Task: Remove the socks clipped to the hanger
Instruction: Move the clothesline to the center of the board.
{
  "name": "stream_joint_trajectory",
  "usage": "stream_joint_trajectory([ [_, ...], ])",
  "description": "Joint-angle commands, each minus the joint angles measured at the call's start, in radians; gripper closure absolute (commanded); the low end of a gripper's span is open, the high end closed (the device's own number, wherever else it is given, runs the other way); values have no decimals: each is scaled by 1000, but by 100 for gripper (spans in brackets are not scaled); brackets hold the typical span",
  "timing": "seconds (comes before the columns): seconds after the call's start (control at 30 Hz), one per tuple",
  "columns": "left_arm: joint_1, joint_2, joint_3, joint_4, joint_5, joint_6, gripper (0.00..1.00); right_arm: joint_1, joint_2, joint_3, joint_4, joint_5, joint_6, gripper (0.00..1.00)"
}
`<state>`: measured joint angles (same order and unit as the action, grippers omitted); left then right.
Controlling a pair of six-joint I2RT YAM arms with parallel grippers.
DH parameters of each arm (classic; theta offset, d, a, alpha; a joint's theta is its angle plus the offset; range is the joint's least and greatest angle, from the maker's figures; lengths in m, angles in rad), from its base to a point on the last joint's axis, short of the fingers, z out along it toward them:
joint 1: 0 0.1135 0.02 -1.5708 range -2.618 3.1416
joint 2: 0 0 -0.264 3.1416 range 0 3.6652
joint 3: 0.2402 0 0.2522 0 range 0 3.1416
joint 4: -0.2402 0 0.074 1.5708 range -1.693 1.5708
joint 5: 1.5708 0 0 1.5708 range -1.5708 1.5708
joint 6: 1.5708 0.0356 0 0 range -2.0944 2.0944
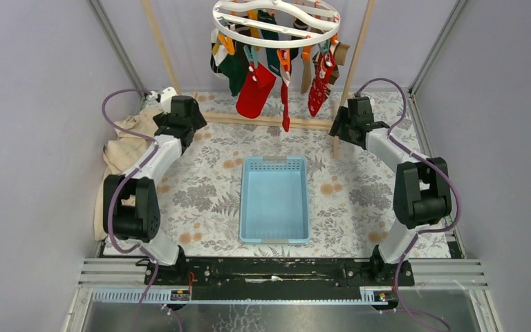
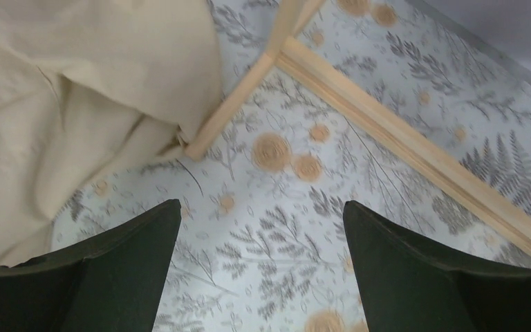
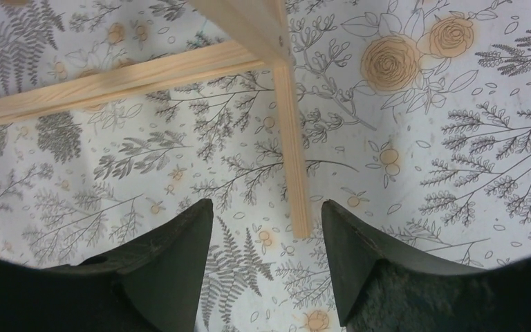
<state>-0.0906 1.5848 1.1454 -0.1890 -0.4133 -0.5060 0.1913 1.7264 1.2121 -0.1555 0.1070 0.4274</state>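
Note:
The round white hanger (image 1: 276,22) hangs at the top middle of the top view, with orange and teal clips. Several socks hang from it: a red one (image 1: 254,92), a dark green one (image 1: 234,71), a red patterned one (image 1: 320,86), a thin red one (image 1: 285,104) and a brown one (image 1: 307,69). My left gripper (image 1: 177,130) is low over the table, left of and below the socks; in its wrist view it (image 2: 261,207) is open and empty. My right gripper (image 1: 339,126) is right of and below them; in its wrist view it (image 3: 267,207) is open and empty.
A light blue basket (image 1: 274,200) sits mid-table. The wooden rack frame has a base bar (image 1: 263,121) under the hanger, with bars in both wrist views (image 2: 415,149) (image 3: 290,138). A beige cloth (image 1: 126,149) (image 2: 76,90) lies at the left. Grey walls enclose the floral table.

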Motion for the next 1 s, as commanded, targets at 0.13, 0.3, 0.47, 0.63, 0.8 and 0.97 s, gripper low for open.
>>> stream_joint_trajectory([
  [0.13,55,137,78,69,-101,95,17,-10,83,98,-68,12,-37,36],
  [0.3,68,262,126,78,-64,111,25,-9,123,104,-88,-7,-64,39],
  [0.47,79,367,207,18,-67,128,21,-10,167,128,-120,-5,-88,39],
  [0.63,89,422,236,1,-48,145,20,-10,216,184,-171,-18,-93,44],
  [0.8,132,442,249,3,-41,158,19,-9,232,199,-184,5,-106,47],
  [0.97,143,486,298,14,-40,225,19,-11,242,216,-202,19,-116,48],
])
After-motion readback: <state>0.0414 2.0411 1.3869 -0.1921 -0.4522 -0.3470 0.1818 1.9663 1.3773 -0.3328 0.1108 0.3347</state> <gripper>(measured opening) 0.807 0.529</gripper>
